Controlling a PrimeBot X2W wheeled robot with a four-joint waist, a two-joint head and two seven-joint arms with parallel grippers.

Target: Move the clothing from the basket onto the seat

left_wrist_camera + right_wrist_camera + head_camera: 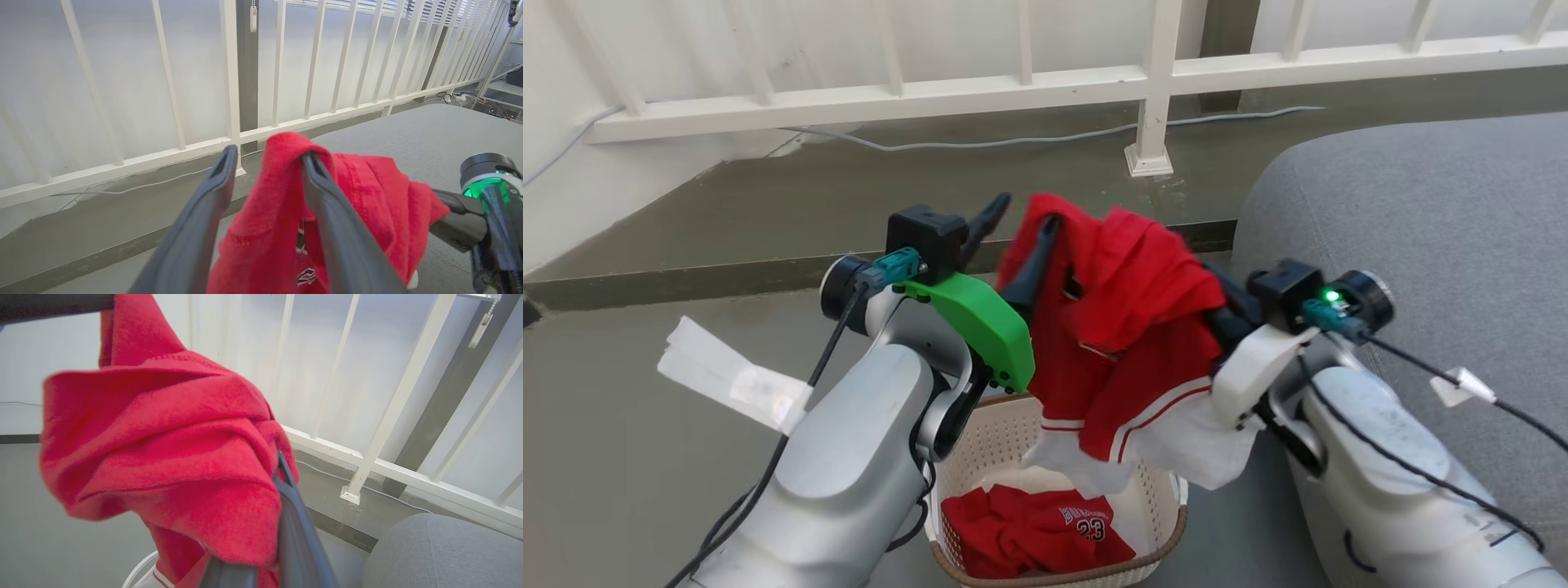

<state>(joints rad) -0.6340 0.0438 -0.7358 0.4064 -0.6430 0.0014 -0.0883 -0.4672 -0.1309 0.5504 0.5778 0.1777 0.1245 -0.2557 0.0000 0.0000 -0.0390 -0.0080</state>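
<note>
The right tool pinches a red garment above the basket, probably to swing it to the seat beside. The left tool is spread, with cloth hooked over one finger. In the basket lies a second garment.

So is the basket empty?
Not empty. A red top marked 23 lies inside the basket; other red clothing hangs above it.

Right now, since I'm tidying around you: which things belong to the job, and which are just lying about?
Job:
lifted red garment
second red garment, in the basket
basket
grey seat

Lying about:
white railing
floor cable
</note>
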